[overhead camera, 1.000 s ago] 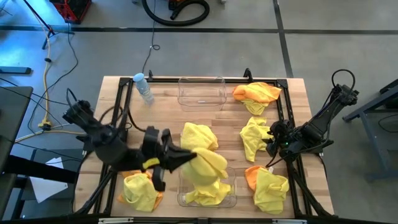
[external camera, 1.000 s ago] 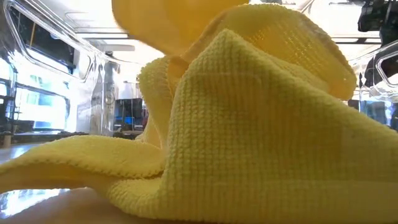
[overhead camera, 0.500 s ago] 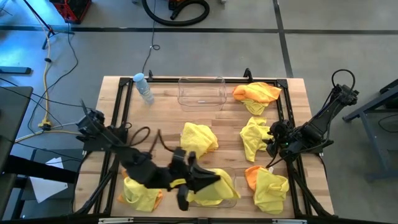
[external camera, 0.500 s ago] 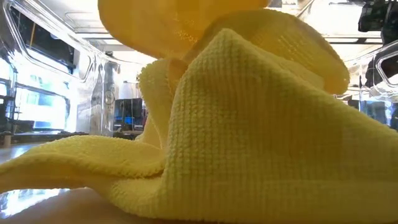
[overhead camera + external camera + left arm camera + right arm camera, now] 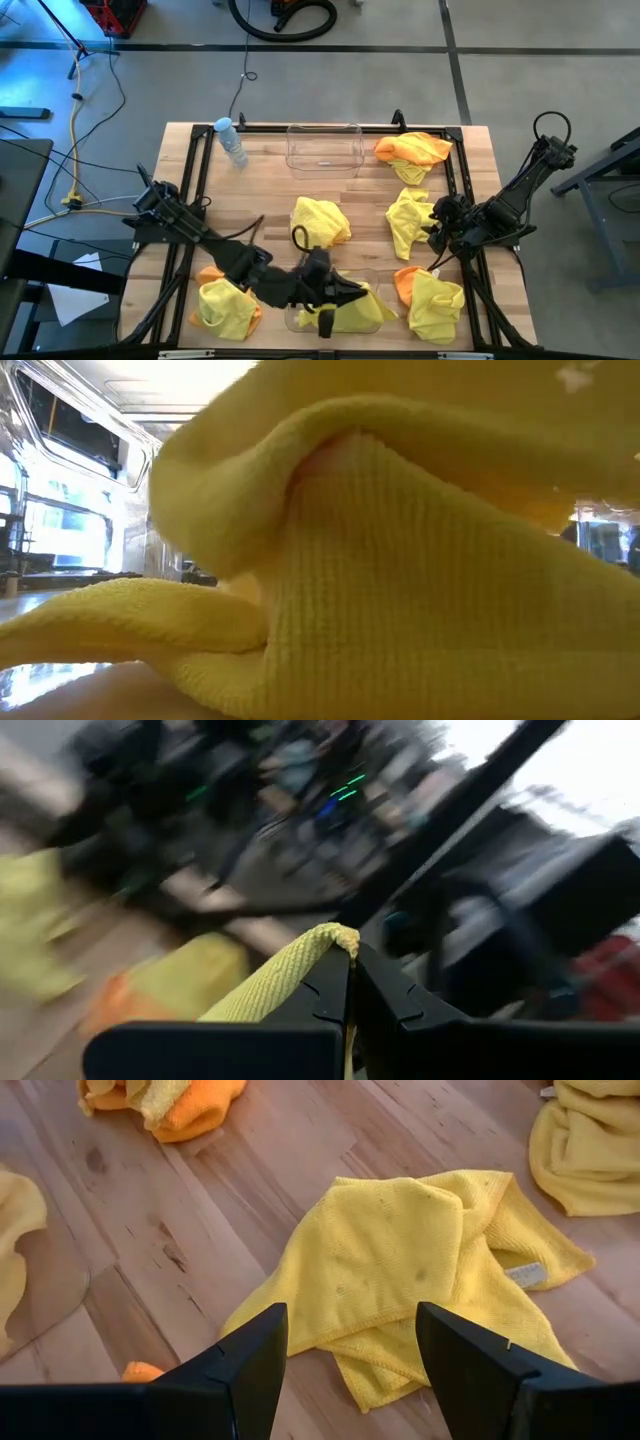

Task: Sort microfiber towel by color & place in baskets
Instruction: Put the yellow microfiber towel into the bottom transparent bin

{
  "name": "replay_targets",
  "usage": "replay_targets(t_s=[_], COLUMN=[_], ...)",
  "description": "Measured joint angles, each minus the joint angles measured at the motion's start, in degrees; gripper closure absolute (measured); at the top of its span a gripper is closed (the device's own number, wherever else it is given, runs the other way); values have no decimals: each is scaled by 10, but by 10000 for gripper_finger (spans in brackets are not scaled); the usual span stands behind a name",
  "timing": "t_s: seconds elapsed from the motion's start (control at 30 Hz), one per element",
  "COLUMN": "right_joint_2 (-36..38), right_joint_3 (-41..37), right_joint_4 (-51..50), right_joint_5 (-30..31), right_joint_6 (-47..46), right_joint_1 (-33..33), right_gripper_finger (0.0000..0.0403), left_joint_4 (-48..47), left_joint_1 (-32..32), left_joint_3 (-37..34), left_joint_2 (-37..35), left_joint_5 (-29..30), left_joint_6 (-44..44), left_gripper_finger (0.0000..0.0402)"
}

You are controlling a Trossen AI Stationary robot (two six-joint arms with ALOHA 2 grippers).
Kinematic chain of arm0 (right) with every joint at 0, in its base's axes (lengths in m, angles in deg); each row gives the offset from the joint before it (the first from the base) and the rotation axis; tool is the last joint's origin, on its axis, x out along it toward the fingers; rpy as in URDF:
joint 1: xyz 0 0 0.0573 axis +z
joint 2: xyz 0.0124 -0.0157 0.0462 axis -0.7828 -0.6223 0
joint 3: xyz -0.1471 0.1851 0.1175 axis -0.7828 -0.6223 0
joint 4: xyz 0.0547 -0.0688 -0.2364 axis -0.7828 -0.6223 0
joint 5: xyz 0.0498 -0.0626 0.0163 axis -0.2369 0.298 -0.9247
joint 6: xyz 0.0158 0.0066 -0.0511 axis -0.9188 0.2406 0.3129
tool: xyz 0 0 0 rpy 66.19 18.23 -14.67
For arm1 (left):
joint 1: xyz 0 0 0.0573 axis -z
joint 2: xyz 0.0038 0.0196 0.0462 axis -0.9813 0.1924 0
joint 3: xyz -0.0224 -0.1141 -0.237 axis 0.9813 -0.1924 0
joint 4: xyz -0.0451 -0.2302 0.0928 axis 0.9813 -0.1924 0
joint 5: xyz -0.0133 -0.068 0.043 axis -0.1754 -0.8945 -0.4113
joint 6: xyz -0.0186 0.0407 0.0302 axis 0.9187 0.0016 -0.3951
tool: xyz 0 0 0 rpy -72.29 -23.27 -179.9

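In near basket (image 5: 372,322), left gripper (image 5: 352,291) pinching yellow towel (image 5: 345,312)

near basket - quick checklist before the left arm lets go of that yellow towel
1. Left gripper over the near basket: ok.
2. Left fingers shut on the yellow towel: ok.
3. Towel's colour matches the basket's load, all yellow as far as seen: ok.
4. Whole towel inside the rim: cannot tell, the arm hides part of it.
5. Right gripper clear of the basket, open above a loose yellow towel: ok.
6. Far basket free for orange: ok.
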Motion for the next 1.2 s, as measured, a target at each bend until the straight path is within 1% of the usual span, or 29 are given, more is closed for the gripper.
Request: replay_targets(t_s=[0.13, 0.27, 0.43, 0.57, 0.7, 0.9, 1.03, 1.07, 1.2], right_joint_2=[0, 0, 0, 0, 0, 0, 0, -1, -1], right_joint_3=[0, 0, 0, 0, 0, 0, 0, 0, 0], right_joint_4=[0, 0, 1, 1, 1, 1, 1, 1, 3], right_joint_5=[-10, -11, -11, -14, -21, -20, -20, -20, -22], right_joint_6=[0, 0, 0, 0, 0, 0, 0, 0, 0], right_joint_1=[0, 0, 0, 0, 0, 0, 0, 0, 0], right_gripper_finger=[187, 187, 187, 187, 187, 187, 187, 187, 187], left_joint_4=[-85, -121, -124, -162, -268, -412, -532, -544, -522], left_joint_1=[0, -10, -25, -37, -41, -47, -51, -52, -56], left_joint_3=[0, 0, 0, 3, 67, 238, 345, 362, 351], left_joint_2=[5, 13, 48, 75, 116, 228, 304, 318, 335], left_joint_5=[28, 29, -21, -66, -98, -153, -161, -161, -162], left_joint_6=[46, 60, 63, 92, 105, 42, 26, 26, 27], left_gripper_finger=[401, 401, 401, 401, 401, 401, 401, 401, 401])
